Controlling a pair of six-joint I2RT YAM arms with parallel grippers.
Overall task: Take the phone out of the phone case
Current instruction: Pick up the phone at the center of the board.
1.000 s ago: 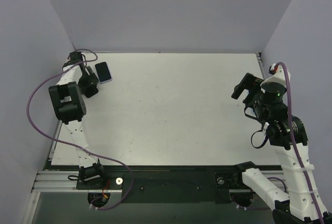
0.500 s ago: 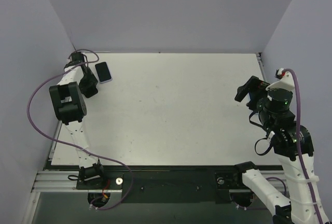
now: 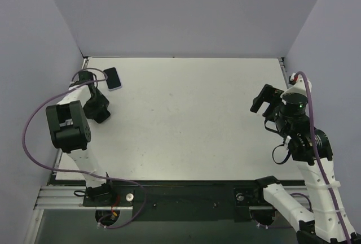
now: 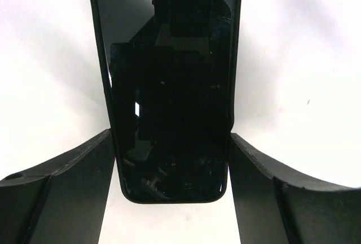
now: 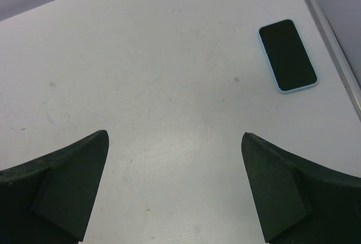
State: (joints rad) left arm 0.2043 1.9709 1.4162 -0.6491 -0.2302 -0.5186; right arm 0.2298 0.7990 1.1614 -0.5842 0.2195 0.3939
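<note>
The left tool (image 4: 170,136) is holding the phone, its two black fingers (image 4: 67,187) closed partway. The phone (image 4: 172,86) is in the grip of that tool, its dark screen facing up. In the left wrist view the near end of the phone is sitting between the two fingers, with its long sides running straight away from the tool. The fingers are touching it. Another phone is sitting inside its phone case (image 5: 296,88), whose pale blue rim is showing all round the screen in the right wrist view. The right tool (image 5: 175,135) is hanging released and gripping nothing, over the counter, with that other phone lying well ahead of it and off to its right.
</note>
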